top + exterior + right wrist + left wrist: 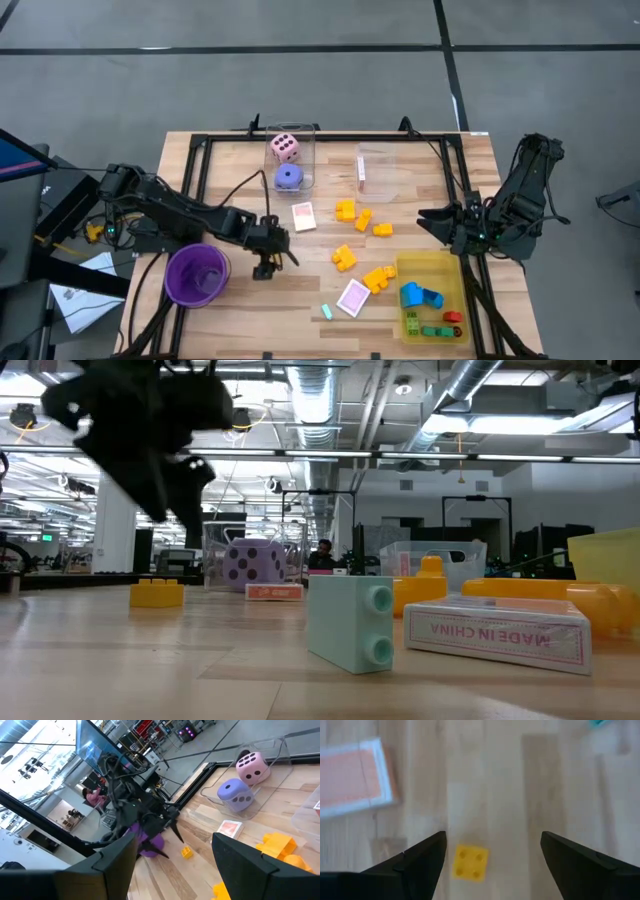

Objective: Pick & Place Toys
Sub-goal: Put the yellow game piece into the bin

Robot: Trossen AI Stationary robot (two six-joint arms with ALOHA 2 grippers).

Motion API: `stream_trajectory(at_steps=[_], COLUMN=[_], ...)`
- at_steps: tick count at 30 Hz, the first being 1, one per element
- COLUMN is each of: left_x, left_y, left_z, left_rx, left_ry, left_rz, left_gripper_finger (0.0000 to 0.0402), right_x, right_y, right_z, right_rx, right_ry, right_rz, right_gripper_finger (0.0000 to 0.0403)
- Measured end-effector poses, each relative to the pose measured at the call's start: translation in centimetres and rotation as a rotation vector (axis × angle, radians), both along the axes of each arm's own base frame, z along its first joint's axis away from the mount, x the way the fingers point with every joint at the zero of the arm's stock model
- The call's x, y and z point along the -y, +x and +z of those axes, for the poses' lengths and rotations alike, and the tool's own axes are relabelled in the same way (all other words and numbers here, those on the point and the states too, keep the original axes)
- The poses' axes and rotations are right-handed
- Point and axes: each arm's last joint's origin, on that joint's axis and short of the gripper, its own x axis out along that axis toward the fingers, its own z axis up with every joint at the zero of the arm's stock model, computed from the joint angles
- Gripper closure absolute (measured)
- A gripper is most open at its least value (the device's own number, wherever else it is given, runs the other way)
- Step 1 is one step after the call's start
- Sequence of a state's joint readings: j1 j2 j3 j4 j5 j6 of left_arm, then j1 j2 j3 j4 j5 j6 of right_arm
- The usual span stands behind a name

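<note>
My left gripper (492, 855) stands open, pointing steeply down over a small yellow block (470, 862) that lies flat on the wooden table, nearer one finger and apart from both. In the high view this gripper (265, 262) is just right of the purple cup (197, 275) and hides the block. The low view shows the block (157, 593) on the table below the dark gripper (170, 500). My right gripper (430, 218) waits open at the table's right side, holding nothing. Yellow and orange blocks (345, 210), two pink-white cards (303, 216) and a mint block (326, 311) lie loose on the table.
A clear box (300, 135) at the far edge holds a pink die (285, 148) and a purple die (289, 177). A second clear box (385, 170) stands to its right. The yellow tray (430, 270) at the near right holds blue, green and red blocks.
</note>
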State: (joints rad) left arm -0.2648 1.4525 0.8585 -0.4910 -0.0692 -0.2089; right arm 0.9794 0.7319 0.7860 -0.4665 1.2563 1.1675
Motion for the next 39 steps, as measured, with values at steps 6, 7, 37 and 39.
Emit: stream_trajectory(at_steps=[6, 7, 37, 39], left_x=[-0.7, -0.7, -0.9, -0.9], left_y=[-1.6, -1.8, -1.9, -1.8], left_z=[-2.5, -2.9, -4.3, -4.4], left_rx=[-0.088, -0.095, -0.048, -0.045], left_ry=[0.027, 0.032, 0.068, 0.067], left_rz=[0.002, -0.007, -0.016, -0.016], left_gripper_finger=[0.0078, 0.0081, 0.0101, 0.0101], right_x=[0.0, 0.0, 0.0, 0.0], right_y=[0.0, 0.0, 0.0, 0.0], right_z=[0.0, 0.0, 0.0, 0.0], right_rx=[-0.001, -0.001, 0.001, 0.001], right_ry=[0.0, 0.0, 0.004, 0.004], right_rz=[0.002, 0.002, 0.002, 0.002], right_gripper_finger=[0.0153, 0.0153, 0.0153, 0.0153])
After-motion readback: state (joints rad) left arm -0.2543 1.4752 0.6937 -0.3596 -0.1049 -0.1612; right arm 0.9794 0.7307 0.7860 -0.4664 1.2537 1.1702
